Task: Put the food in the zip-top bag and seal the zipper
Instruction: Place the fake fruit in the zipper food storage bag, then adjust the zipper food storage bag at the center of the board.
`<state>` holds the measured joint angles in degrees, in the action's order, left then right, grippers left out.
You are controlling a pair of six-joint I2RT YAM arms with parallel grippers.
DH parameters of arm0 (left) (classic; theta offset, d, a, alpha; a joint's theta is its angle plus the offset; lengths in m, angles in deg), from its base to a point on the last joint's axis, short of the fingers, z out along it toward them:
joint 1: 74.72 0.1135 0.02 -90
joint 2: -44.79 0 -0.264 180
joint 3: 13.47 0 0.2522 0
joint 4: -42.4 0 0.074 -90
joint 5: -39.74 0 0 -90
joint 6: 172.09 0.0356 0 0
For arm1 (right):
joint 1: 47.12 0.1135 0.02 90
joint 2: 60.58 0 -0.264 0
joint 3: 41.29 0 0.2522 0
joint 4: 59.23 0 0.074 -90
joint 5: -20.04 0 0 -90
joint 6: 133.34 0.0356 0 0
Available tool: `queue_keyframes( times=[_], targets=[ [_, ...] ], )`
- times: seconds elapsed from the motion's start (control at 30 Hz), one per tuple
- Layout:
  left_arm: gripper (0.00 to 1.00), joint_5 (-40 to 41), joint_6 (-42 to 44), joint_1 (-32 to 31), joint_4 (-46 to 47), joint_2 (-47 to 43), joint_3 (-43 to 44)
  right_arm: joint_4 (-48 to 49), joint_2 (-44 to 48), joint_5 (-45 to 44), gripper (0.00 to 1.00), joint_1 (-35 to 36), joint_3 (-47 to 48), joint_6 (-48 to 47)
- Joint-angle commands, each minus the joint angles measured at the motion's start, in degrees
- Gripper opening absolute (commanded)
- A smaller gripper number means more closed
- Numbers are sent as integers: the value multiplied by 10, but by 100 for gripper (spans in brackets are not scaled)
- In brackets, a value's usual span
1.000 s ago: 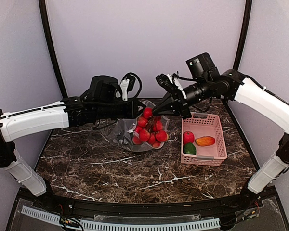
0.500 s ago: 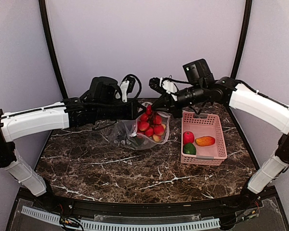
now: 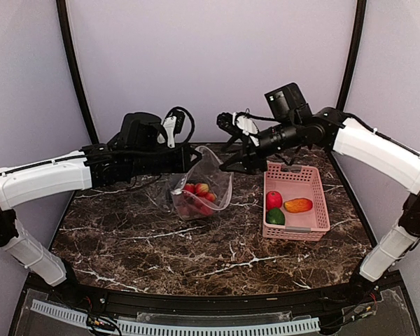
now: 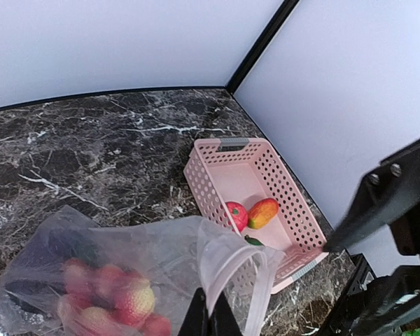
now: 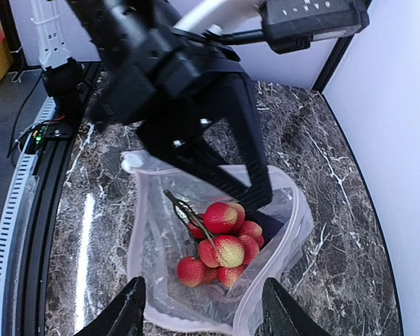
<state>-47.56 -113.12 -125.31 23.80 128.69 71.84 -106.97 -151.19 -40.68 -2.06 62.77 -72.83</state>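
Observation:
The clear zip-top bag (image 3: 208, 183) hangs open-mouthed over the table. My left gripper (image 3: 194, 157) is shut on its rim (image 4: 210, 316). The red grape bunch (image 5: 222, 241) lies inside the bag, seen through the plastic (image 4: 108, 297). A dark purple piece (image 5: 274, 225) shows beside it. The whitish zipper strip (image 5: 136, 231) runs around the mouth. My right gripper (image 5: 204, 316) hovers open just above the mouth with nothing between its fingers (image 3: 231, 162). A red fruit (image 3: 274, 199), an orange piece (image 3: 298, 205) and a green piece (image 3: 276, 217) lie in the pink basket (image 3: 315, 183).
The pink slotted basket (image 4: 211, 187) stands on the dark marble table (image 3: 196, 252) to the right of the bag, below my right arm (image 3: 364, 143). Purple walls and black frame posts (image 3: 73, 70) close in the back and sides.
My right gripper has opened and let go of the grape bunch, which has dropped into the bag. The bag has shifted slightly left with my left gripper.

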Motion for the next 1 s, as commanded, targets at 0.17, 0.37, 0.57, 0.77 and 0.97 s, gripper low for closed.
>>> queue_keyframes(
  times=[0.17, 0.37, 0.57, 0.77, 0.97],
  targets=[
    [1, 47, -4, 18, 0, -53, -36, -110, 57, 86, 45, 13, 15, -80],
    [1, 56, 9, 19, -11, -63, -33, -114, 42, -18, 47, 67, -32, -145],
    [1, 50, 24, 20, -32, -65, -22, -117, -16, -148, 49, 127, -18, -175],
    [1, 41, 28, 20, -50, -69, -22, -127, -79, -209, 50, 134, 23, -166],
    [1, 25, 25, 20, -56, -70, -29, -102, -109, -258, 47, 149, 17, -172]
  ],
)
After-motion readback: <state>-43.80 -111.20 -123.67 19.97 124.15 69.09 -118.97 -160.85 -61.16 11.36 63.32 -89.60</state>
